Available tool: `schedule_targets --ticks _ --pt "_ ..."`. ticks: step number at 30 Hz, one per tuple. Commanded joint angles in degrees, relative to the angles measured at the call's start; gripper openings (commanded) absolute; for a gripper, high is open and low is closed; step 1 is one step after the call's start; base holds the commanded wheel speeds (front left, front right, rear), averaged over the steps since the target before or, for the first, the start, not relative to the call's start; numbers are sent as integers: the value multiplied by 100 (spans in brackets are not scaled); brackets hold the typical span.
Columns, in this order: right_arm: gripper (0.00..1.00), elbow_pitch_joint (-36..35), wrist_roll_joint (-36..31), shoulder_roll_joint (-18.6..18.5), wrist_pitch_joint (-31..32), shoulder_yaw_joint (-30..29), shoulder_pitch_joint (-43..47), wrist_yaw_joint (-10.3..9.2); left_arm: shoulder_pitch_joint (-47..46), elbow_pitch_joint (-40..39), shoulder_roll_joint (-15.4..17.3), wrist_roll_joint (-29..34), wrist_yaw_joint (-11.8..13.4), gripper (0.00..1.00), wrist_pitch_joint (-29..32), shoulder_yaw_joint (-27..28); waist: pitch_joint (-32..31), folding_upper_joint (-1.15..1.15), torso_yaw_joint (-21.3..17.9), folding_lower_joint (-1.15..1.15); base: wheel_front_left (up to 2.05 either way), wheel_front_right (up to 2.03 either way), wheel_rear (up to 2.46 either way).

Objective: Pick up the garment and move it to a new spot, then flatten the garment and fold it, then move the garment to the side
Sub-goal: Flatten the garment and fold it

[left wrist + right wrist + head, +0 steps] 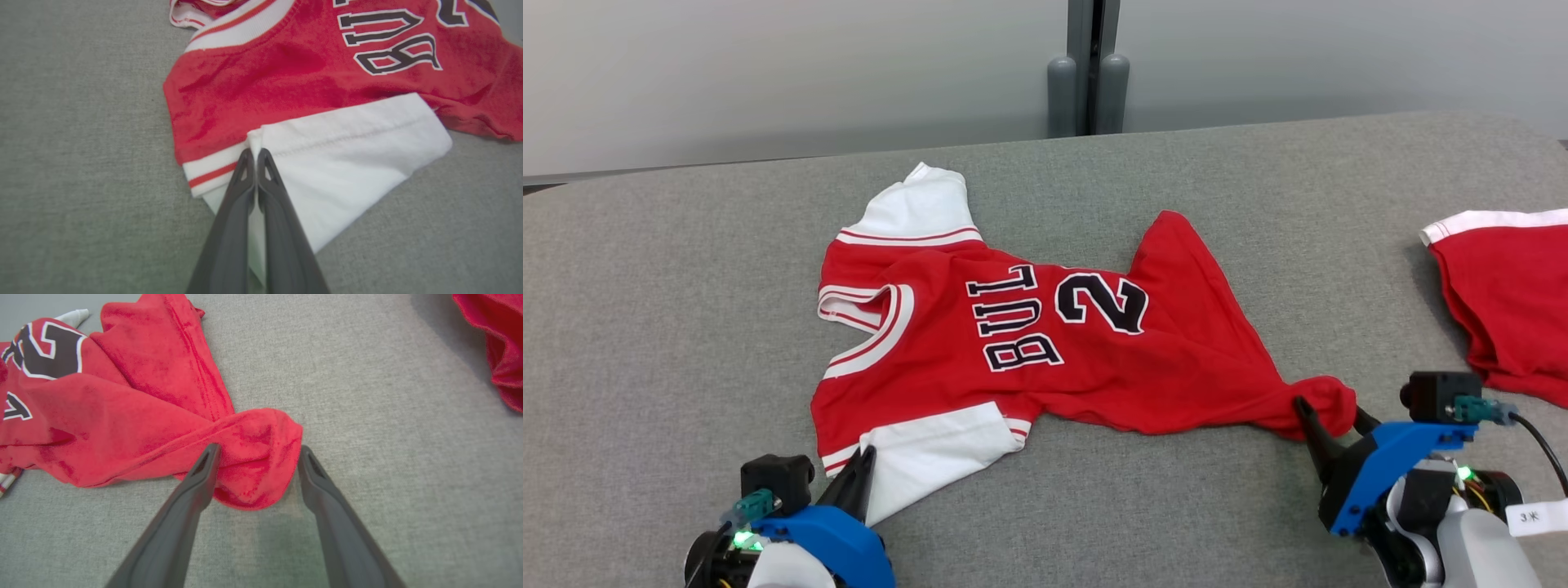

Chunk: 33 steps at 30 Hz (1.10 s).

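**A:** Where do we stand with the jersey (pixel 1045 343)?

**B:** At the very start, as we judge it. It lies rumpled on the grey padded surface (pixel 686 269), chest side up, collar toward our left and hem toward our right. Nothing is lifted, nothing is smoothed, and we see no fold.

**A:** And our grips?

**B:** Our left gripper (pixel 255 157) is clenched on the near white sleeve (pixel 347 147), just beside the red-striped cuff. A sliver of white cloth shows between the fingers. Our right gripper (pixel 258 454) is spread wide, one finger on each side of the bunched red hem corner (pixel 253 477). It brackets the corner but does not pinch it.

**A:** So what is left for us?

**B:** Nearly all of it. We have one hold out of two. We'd need to close the right on that corner, raise the jersey, and carry it to a new spot. Then we flatten it, fold it and set it aside.

**A:** Anything to mind?

**B:** A second red garment with white trim (pixel 1503 302) lies off to our right. It is apart from the jersey but near our right arm, so we'd steer clear of it.
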Motion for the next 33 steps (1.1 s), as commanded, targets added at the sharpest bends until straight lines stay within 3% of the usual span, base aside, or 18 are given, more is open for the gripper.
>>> schedule_targets --ticks 1,9,15,23,28,33 --pt "0 17 9 -17 -27 35 -128 1 -87 -37 38 -18 -24 0 -24 7 6 0 8 -1 0 0 0" --pt "0 -550 49 -205 -437 385 -442 1 -440 -901 140 -148 -175 0 -441 324 -59 0 37 -1 0 0 0" --pt "0 -2045 47 -781 -115 642 -580 1 -1076 -2597 833 -151 -272 0 -84 745 -151 0 34 -1 0 0 0" --pt "0 -3696 93 -1769 605 730 -1116 1 -2039 -4365 1674 -249 -167 0 1118 1154 68 0 -66 -1 0 0 0" --pt "0 -3393 456 -2238 697 991 -1965 1 -2815 -4184 1933 -268 -340 0 1647 1183 646 0 -166 -1 0 0 0" --pt "0 -1961 726 -2116 86 1602 -3483 1 -3987 -2975 1966 209 -668 0 1638 975 1358 0 -336 -1 0 0 0"
